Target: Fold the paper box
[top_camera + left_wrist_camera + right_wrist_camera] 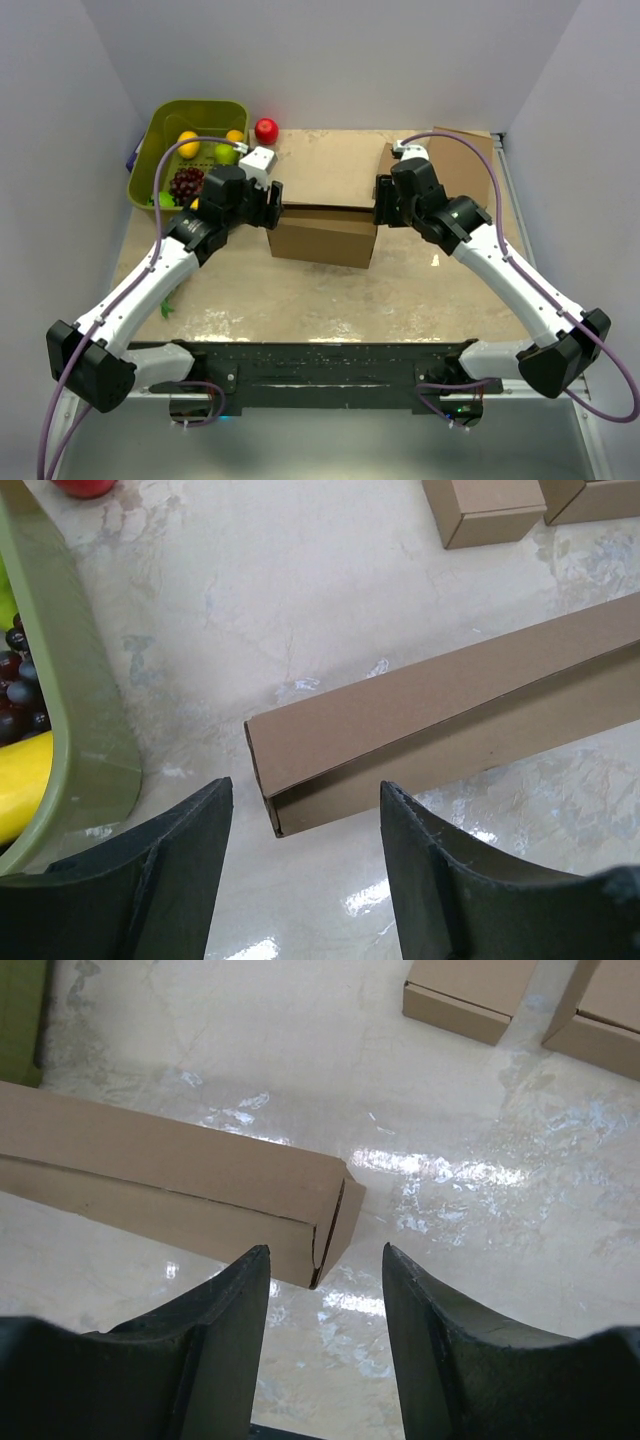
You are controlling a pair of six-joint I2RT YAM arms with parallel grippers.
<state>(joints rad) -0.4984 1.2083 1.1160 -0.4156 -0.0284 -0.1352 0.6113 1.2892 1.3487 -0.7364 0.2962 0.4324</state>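
Top external view: the paper box is sitting mid-table as a long brown shell, with both its ends hiding behind the wrists. The left gripper and right gripper are hovering, one at each end, jaws apart and gripping nothing. At far left, a green basket is holding grapes and yellow fruit, with the left arm partly covering it.

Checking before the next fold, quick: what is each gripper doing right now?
Left gripper: open, holding nothing; paper box end just ahead.
Right gripper: open, holding nothing; the box's other end just ahead.
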